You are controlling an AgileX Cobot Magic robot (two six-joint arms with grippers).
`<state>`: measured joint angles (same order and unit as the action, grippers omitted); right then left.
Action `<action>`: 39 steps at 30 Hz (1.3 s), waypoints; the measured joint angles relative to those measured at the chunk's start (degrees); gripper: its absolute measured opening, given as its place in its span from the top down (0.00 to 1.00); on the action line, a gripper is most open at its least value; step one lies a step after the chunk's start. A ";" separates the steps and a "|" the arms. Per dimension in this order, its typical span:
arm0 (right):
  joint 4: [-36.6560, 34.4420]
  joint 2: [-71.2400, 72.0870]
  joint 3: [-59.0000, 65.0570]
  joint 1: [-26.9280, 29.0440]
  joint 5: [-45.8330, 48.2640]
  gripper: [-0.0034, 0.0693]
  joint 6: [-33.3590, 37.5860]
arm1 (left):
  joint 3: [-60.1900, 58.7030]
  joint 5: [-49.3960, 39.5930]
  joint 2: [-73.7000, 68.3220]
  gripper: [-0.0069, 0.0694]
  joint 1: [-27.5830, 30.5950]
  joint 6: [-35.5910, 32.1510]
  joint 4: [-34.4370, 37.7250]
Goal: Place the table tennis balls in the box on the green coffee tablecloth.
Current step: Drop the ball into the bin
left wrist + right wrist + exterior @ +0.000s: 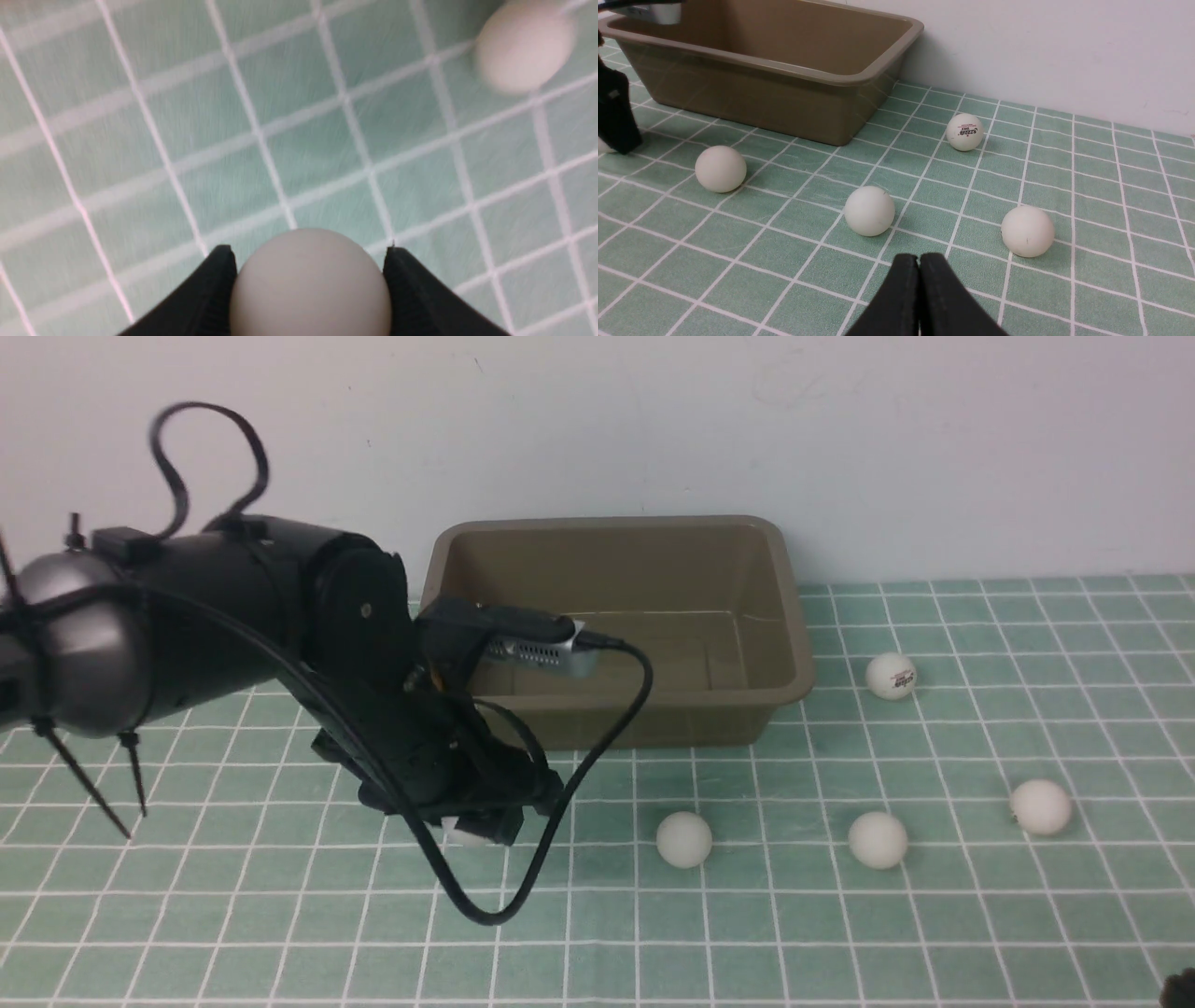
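A pale green tablecloth [840,933] gridded with thin white lines covers the work surface, and a plain white wall [840,429] rises behind it. The left gripper [308,249] hangs low over the cloth. Its two black fingers [210,289] press against opposite sides of a small matte white table tennis ball [310,289]. In the front view only a sliver of that ball shows beneath the gripper, but it is clear of the cloth.

Beyond this gripper, farther from the robot and a little to its right, an olive-brown rectangular plastic box [607,525] stands on the cloth against the wall. The nearest loose white ball [684,840] lies near the gripper, on its right.

The right gripper [919,261] has its black fingers pressed together with nothing between them. Just ahead of it two plain balls [869,211] rest on the cloth. Farther ahead sits a white ball printed with a dark logo [965,131], apart from the box's right-hand corner.
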<state>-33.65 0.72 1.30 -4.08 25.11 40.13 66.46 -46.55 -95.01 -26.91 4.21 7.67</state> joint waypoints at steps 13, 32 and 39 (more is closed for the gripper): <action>0.00 0.00 0.00 0.00 0.00 0.97 0.00 | 0.00 41.18 -3.77 0.45 0.00 -4.21 0.96; 0.00 0.00 0.00 0.00 0.00 0.97 0.00 | -0.05 64.64 -18.40 0.37 2.08 -6.10 1.34; 0.00 0.00 0.00 0.00 0.00 0.97 0.00 | -0.05 64.64 -18.35 0.35 2.26 -6.10 1.41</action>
<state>-33.65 0.72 1.30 -4.08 25.11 40.13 66.40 18.09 -113.36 -24.65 -1.89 9.08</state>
